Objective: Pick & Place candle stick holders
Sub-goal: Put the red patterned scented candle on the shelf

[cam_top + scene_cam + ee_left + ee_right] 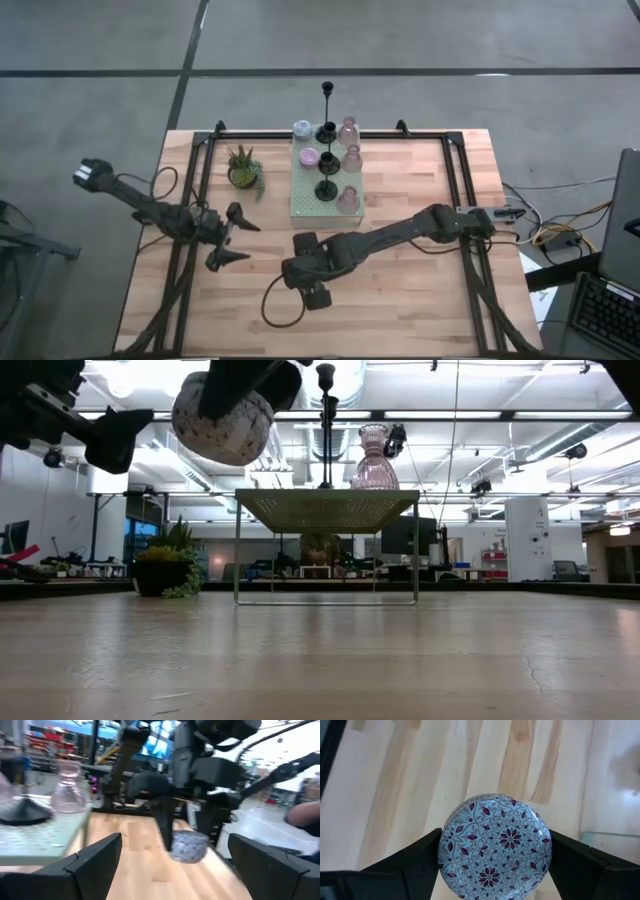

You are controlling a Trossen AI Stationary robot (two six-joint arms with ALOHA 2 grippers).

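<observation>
Fingers of the right gripper [495, 870] pinch a stubby blue holder [495, 847] in the air above the table [420, 300], so I think carrying comes next, onto the green board [305, 195], while the left gripper [232, 240] waits spread wide nearby.

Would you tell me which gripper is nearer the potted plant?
Left. The left gripper, open, sits just in front of the plant. The right gripper, shut on a patterned holder, is farther toward the table's middle.
</observation>
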